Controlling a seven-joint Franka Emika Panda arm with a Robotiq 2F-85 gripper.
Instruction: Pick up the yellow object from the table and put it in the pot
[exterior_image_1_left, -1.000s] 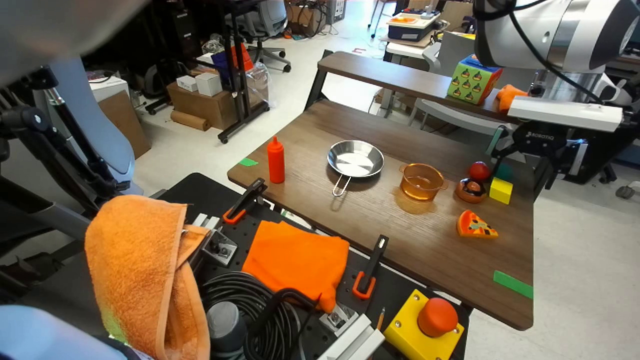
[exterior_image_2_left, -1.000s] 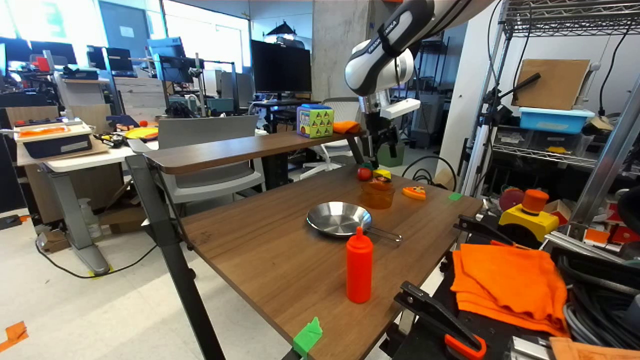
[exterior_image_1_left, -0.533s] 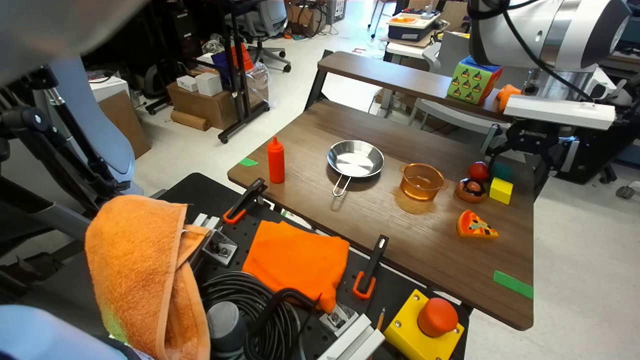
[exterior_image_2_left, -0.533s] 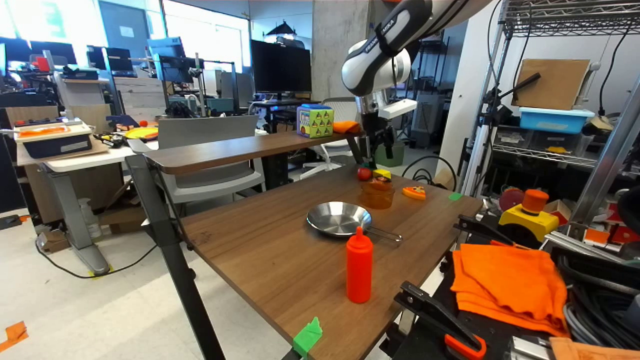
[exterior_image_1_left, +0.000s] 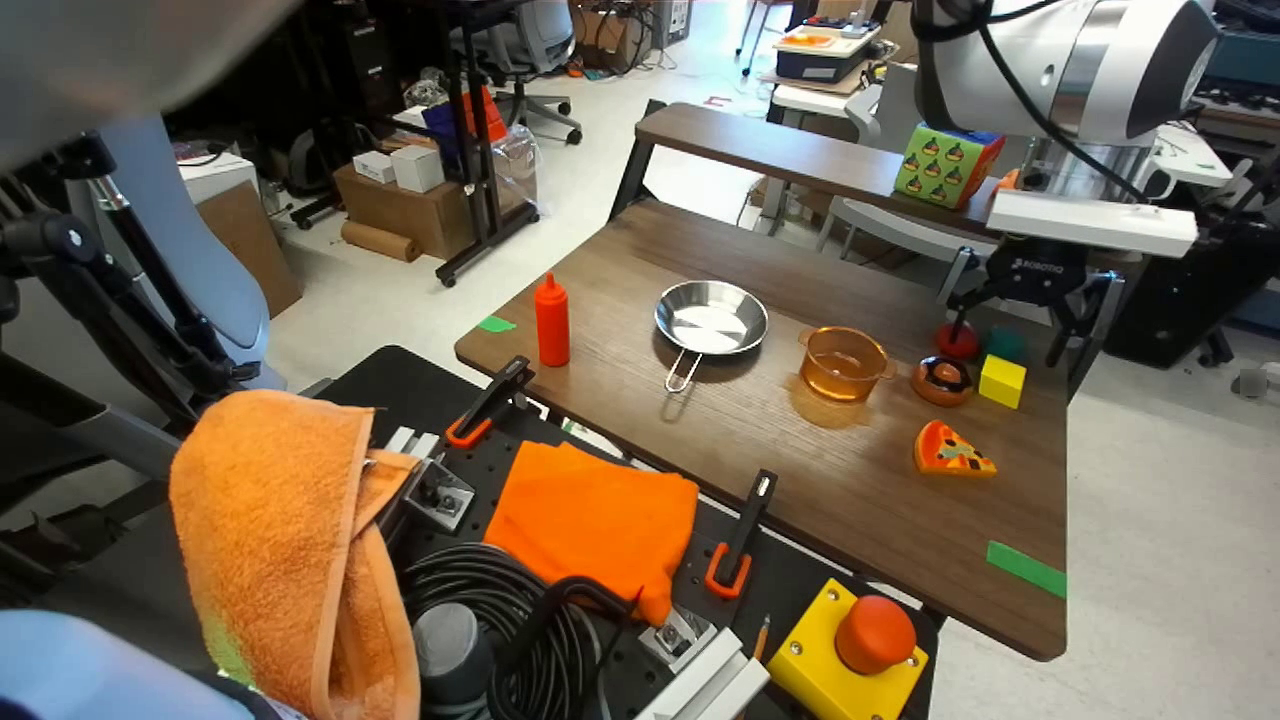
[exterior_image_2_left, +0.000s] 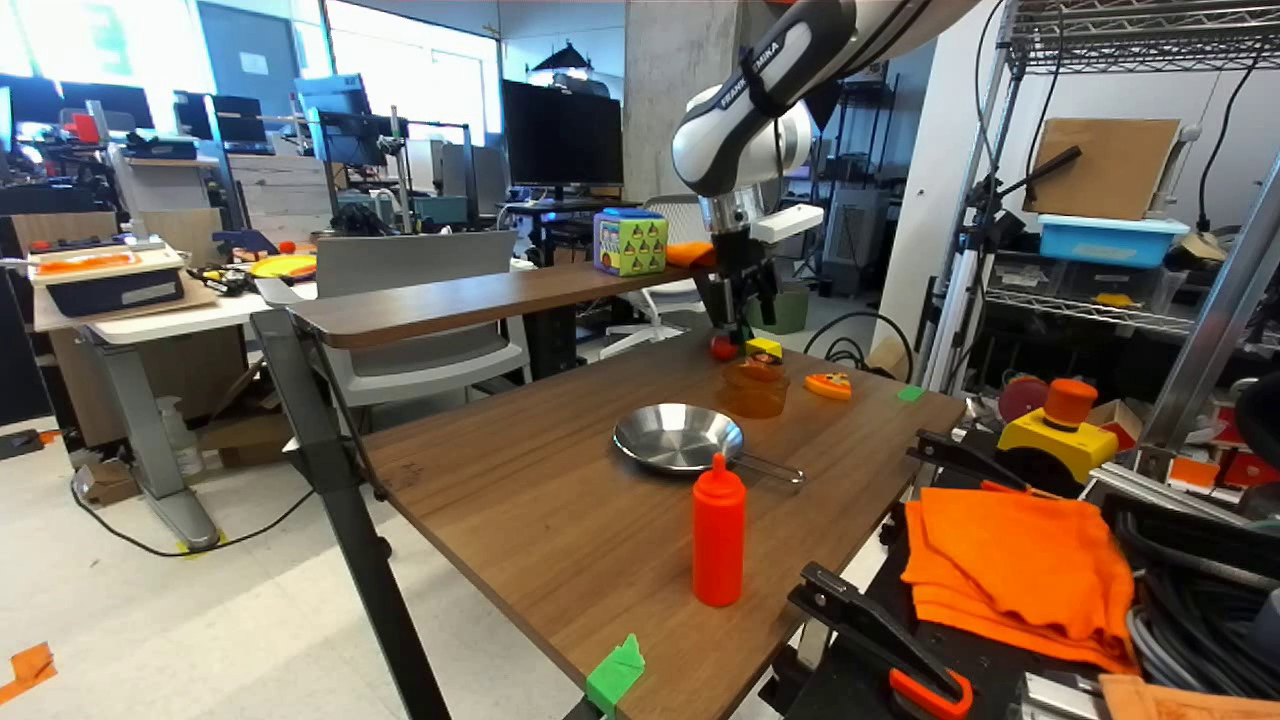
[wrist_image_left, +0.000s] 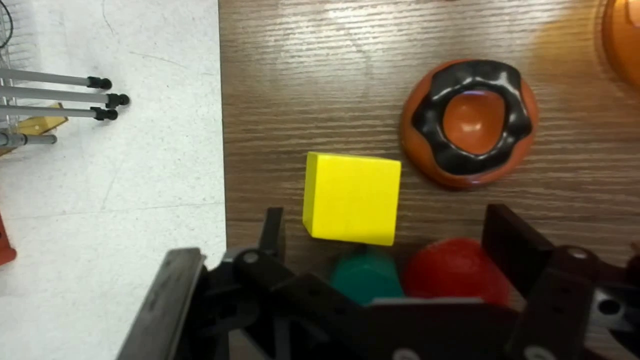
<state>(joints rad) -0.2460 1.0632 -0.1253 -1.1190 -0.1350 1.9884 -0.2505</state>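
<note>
Before me stands a brown wooden table (exterior_image_1_left: 850, 480), and a white robot arm (exterior_image_1_left: 1010, 80) leans in around its one o'clock, going by how things lie in an exterior view. Below the arm the black gripper (exterior_image_1_left: 1006, 348) hangs low over the table's end between two and three o'clock, its fingers spread wide; whether either touches anything, I can't tell. A silver pan (exterior_image_1_left: 711, 325) has its handle toward seven, and the amber pot (exterior_image_1_left: 843, 382) sits apart from it between three and four. A red squeeze bottle (exterior_image_1_left: 552, 325) stands upright at the pan's nine. The orange pizza slice (exterior_image_1_left: 948, 452) lies at the pot's four, the black-topped doughnut (exterior_image_1_left: 940, 385) nearer, just past three. In the wrist view, a red round piece (wrist_image_left: 452, 275), partly behind a finger, shows at the doughnut's six. The yellow block (wrist_image_left: 355, 197) is on the table just beside the doughnut, at eight o'clock from it there, showing between the spread fingertips, with the doughnut lying between it and the pot. At the block's six is a teal piece (wrist_image_left: 367, 277), partly covered by the gripper.
</note>
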